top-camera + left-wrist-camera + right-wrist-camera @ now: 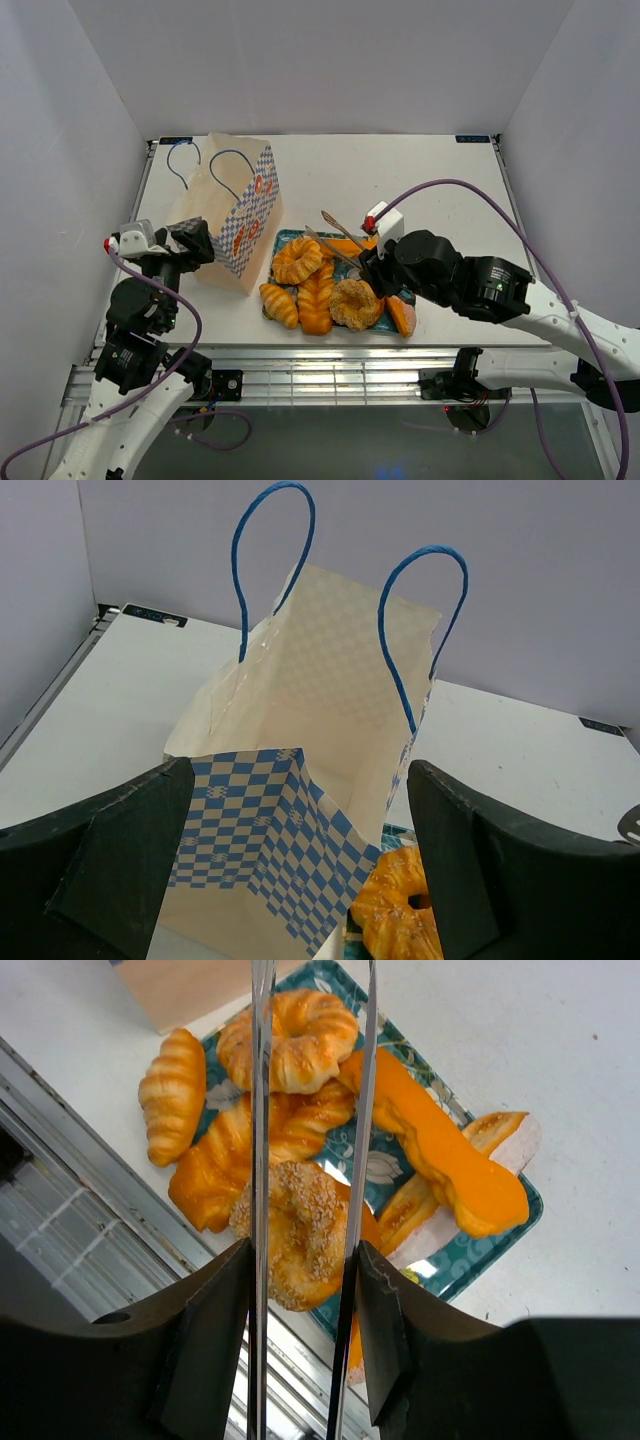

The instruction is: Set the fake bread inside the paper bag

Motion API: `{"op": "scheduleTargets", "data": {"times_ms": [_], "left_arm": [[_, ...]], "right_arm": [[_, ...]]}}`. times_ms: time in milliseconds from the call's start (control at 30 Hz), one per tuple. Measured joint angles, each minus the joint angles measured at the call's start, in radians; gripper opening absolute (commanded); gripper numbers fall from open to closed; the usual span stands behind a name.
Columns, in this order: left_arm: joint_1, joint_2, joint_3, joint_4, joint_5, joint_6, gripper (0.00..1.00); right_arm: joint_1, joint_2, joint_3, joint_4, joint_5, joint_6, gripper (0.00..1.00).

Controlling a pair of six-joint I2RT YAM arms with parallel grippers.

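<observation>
Fake bread (318, 290) lies heaped on the teal tray (487, 1248); paper bag (245, 215) stands open-mouthed just left of the tray; left gripper (300, 810) fingers spread wide at the bag's near end; right gripper (300, 1280), above the tray, holds metal tongs (262, 1110)

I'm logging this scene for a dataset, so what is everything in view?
paper bag: one; cream with blue-and-white checked sides and blue cord handles; upright and open, left of the tray.
tray: one; teal floral; near table edge, centre.
fake bread: at least six; glossy golden-orange; piled on the tray, with a croissant at its left edge.
tongs: one; metal; above the tray.
table: one; white; under everything.
left gripper: black; fingers open at the bag's near side.
right gripper: black; fingers partly open around the tongs.
</observation>
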Motion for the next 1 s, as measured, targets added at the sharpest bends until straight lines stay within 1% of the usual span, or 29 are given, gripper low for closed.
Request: {"op": "scheduleTargets", "data": {"times_ms": [200, 300, 367, 600, 700, 833, 1000], "left_arm": [[0.0, 0.0, -0.005, 0.0, 0.014, -0.004, 0.98], [0.0, 0.0, -0.007, 0.0, 0.017, -0.006, 0.98], [0.0, 0.0, -0.008, 0.0, 0.017, -0.007, 0.98], [0.0, 0.0, -0.01, -0.001, 0.017, -0.007, 0.98], [0.0, 0.0, -0.01, -0.001, 0.017, -0.008, 0.98], [0.0, 0.0, -0.01, -0.001, 0.018, -0.011, 0.98], [0.0, 0.0, -0.01, -0.001, 0.023, -0.013, 0.98]], "right_arm": [[0.0, 0.029, 0.0, -0.074, -0.009, 0.018, 0.56], [0.0, 0.045, -0.021, -0.074, -0.023, 0.049, 0.61], [0.0, 0.05, -0.043, -0.069, -0.024, 0.084, 0.62], [-0.03, 0.054, -0.138, 0.052, -0.024, 0.26, 0.62], [-0.092, 0.053, -0.2, 0.142, -0.049, 0.328, 0.6], [-0.174, 0.051, -0.29, 0.249, -0.107, 0.412, 0.6], [-0.22, 0.054, -0.328, 0.34, -0.181, 0.476, 0.59]]}}
